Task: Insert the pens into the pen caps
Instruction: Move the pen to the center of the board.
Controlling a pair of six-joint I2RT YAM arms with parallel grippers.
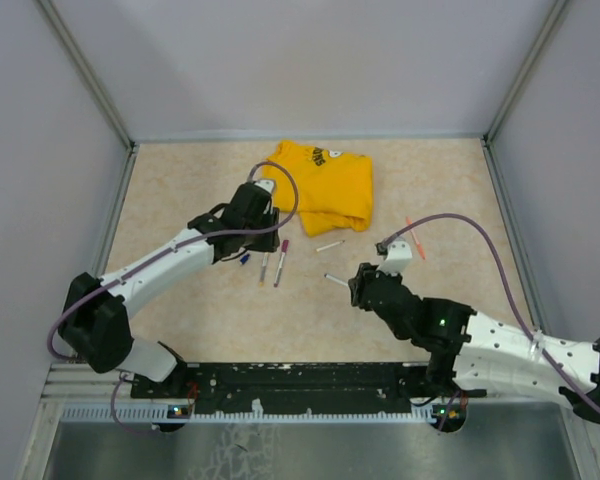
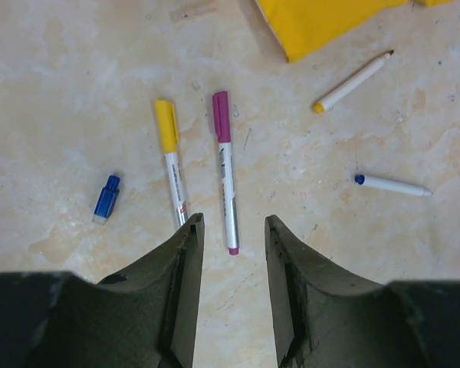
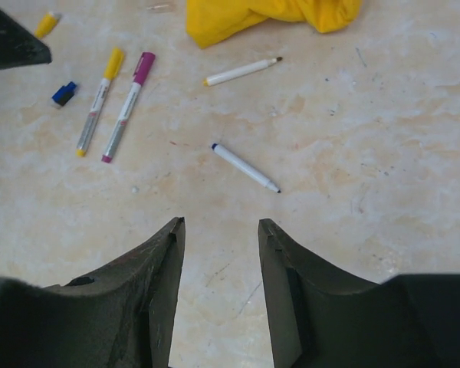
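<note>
Two capped pens lie side by side, one with a yellow cap (image 2: 171, 157) and one with a magenta cap (image 2: 225, 172). A loose blue cap (image 2: 106, 199) lies left of them. Two uncapped white pens lie to the right, one with a yellow end (image 2: 353, 80) and one with a blue end (image 2: 392, 185). My left gripper (image 2: 231, 222) is open and empty, just short of the magenta pen's end. My right gripper (image 3: 221, 224) is open and empty, a little short of the blue-ended pen (image 3: 245, 168). A small yellow cap (image 3: 47, 24) lies far left in the right wrist view.
A folded yellow T-shirt (image 1: 325, 185) lies at the back middle of the table. A thin orange-red pen or cap (image 1: 416, 239) lies right of my right gripper (image 1: 360, 285). Grey walls (image 1: 40, 150) close in the table on three sides.
</note>
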